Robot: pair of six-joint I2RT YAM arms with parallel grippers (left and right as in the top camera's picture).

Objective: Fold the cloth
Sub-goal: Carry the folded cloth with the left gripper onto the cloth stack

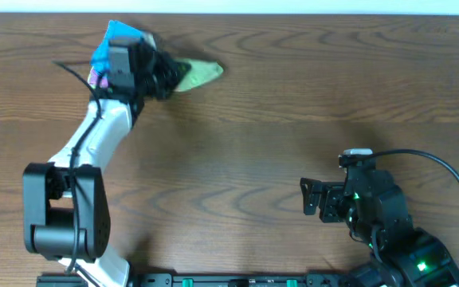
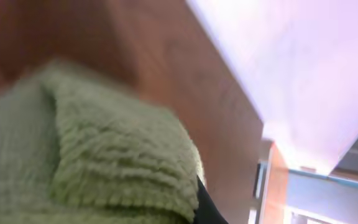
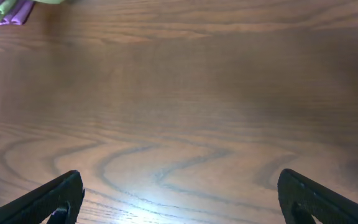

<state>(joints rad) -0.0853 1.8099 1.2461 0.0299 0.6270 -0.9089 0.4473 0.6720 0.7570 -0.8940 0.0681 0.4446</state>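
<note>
Where the cloth [image 1: 200, 74] lay: at the far-left part of the table [image 1: 293, 104], close to a blue cloth [image 1: 122, 37] and a purple cloth [image 1: 97, 78], with its left portion hidden under the left gripper [image 1: 164, 73].
Long axis: ran left to right in the overhead view, and the visible end tapered to a point toward the right.
Left gripper: closed, with bunched terry folds of the cloth pinched at its tips.
Right gripper [image 1: 306, 197]: jaws spread wide with nothing between them, over bare wood well apart from the cloth.
</note>
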